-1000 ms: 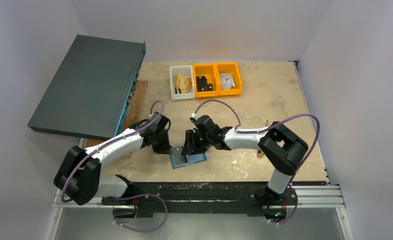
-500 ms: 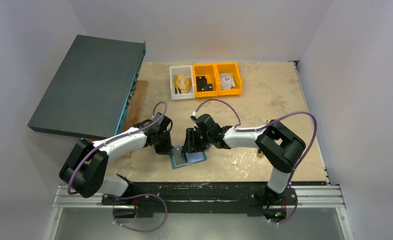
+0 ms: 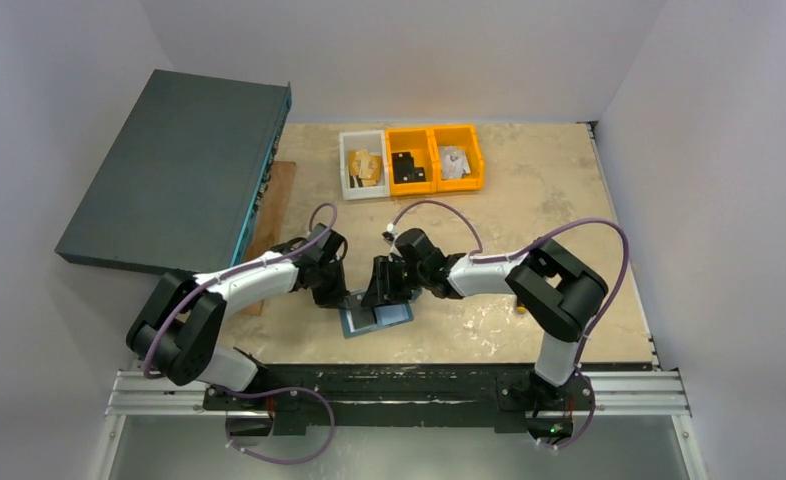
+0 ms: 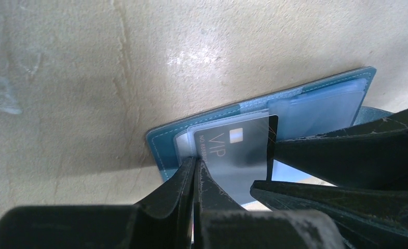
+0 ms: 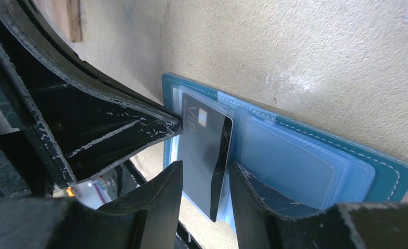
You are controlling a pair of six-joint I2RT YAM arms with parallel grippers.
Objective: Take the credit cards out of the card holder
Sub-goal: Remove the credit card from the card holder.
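The left gripper (image 4: 195,165) has edged in and is pushing with closed tips on the edge of the grey card (image 4: 238,150), which sticks lengthwise out of the open wallet (image 3: 394,316) at lower centre of the overhead view, between the parted jaws of the right gripper (image 5: 204,168)

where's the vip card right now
Top view, front centre of the table: the VIP card lies on the open card holder, its edge pushed by the left tool's closed tips.
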